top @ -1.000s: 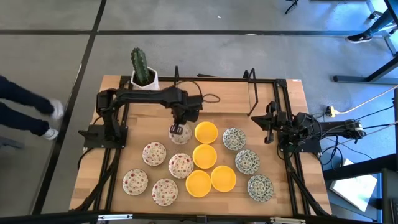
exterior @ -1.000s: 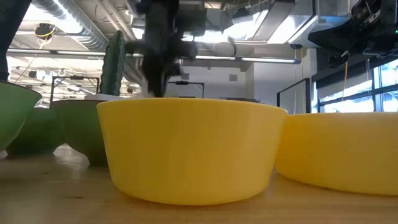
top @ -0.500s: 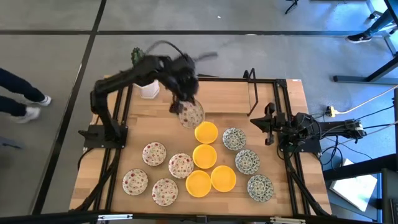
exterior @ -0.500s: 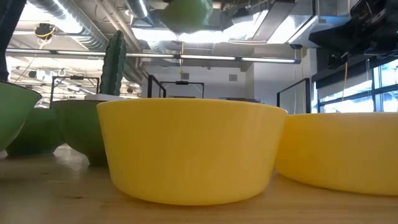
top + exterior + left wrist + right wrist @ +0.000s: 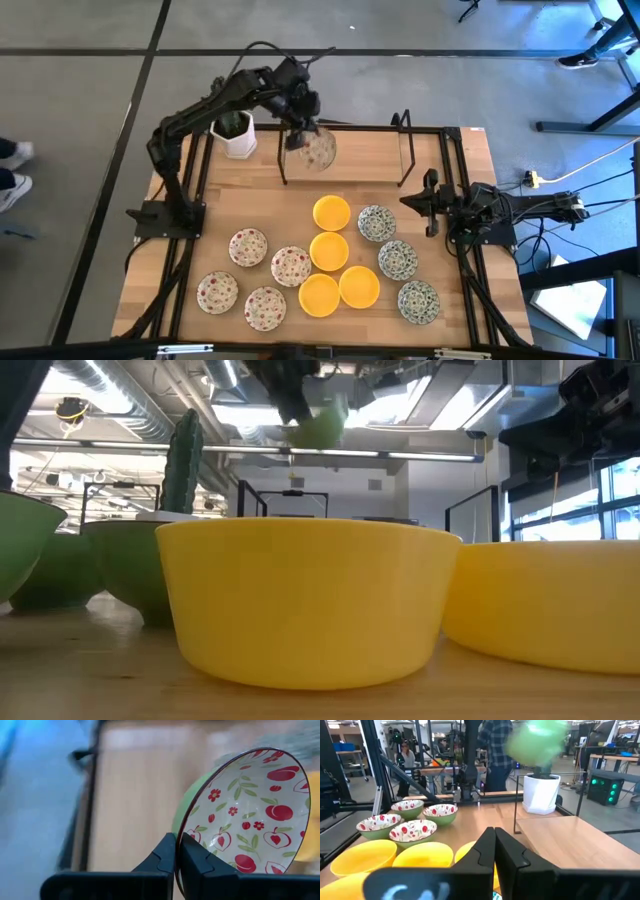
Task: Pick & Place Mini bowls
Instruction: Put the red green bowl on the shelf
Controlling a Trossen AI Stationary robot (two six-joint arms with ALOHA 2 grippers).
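My left gripper [image 5: 300, 132] is raised high over the far part of the table, shut on a mini bowl [image 5: 317, 150] that is white with red flowers inside and green outside; the left wrist view fills with this bowl [image 5: 245, 815]. In the low view the bowl [image 5: 322, 424] hangs near the top. On the table sit several red-flowered bowls [image 5: 248, 246], several yellow bowls [image 5: 329, 250] and three green-blue patterned bowls [image 5: 397, 259]. My right gripper [image 5: 432, 204] waits, shut, at the table's right side, and its fingers [image 5: 485, 847] touch nothing. My left gripper pinches the bowl's rim [image 5: 186, 836], one finger [image 5: 197, 862] inside the bowl and the other [image 5: 162, 860] on its green outer wall. The bowl is lifted clear of the table and tipped up on edge, its inside facing sideways.
The white cactus pot [image 5: 233, 133] stands at the far left corner, close to my left arm. A thin black frame [image 5: 402, 150] stands on the far part of the table. People [image 5: 495, 750] stand beyond the table. Bare wood lies along the far edge [image 5: 360, 165].
My left gripper has risen from the table with the red-flowered bowl and swung toward the far edge. The bowl, which lay flat among the others, is now lifted clear and tipped on edge.
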